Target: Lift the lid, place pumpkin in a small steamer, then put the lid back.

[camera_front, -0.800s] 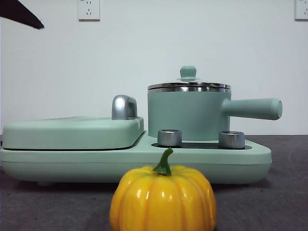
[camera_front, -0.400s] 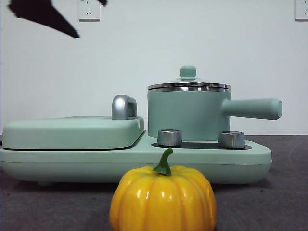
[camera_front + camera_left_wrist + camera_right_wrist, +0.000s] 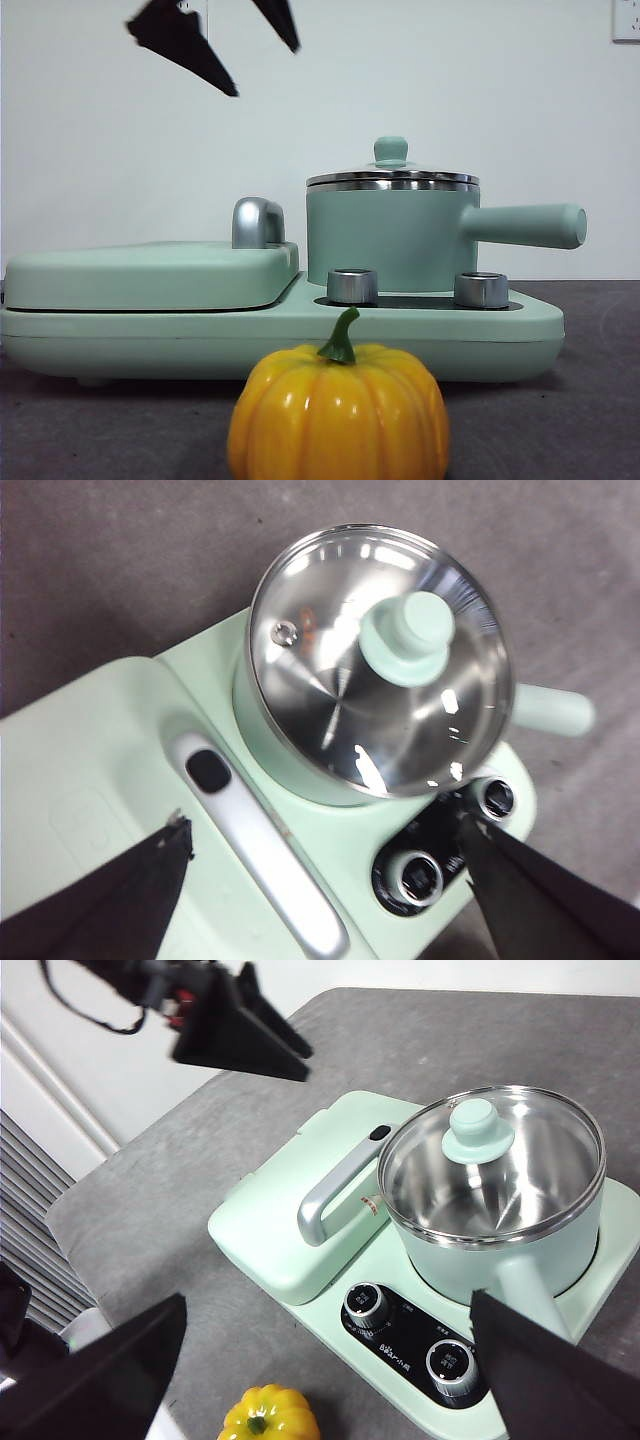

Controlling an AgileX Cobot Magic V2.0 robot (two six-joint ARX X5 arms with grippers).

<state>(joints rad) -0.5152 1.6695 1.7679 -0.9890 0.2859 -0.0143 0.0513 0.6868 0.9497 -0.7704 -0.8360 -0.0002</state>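
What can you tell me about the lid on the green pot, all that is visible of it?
The lid is round and nearly flat, with a shiny steel rim, a clear glass centre and a small mint-green knob on top. A small metal vent sits near its edge. It lies closed and level on the small steamer, touching only the pot's steel rim. The open left gripper hangs above and to the side, not touching it.

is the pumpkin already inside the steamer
No, the pumpkin sits on the table in front of the cooker, and the lid is on the small steamer.
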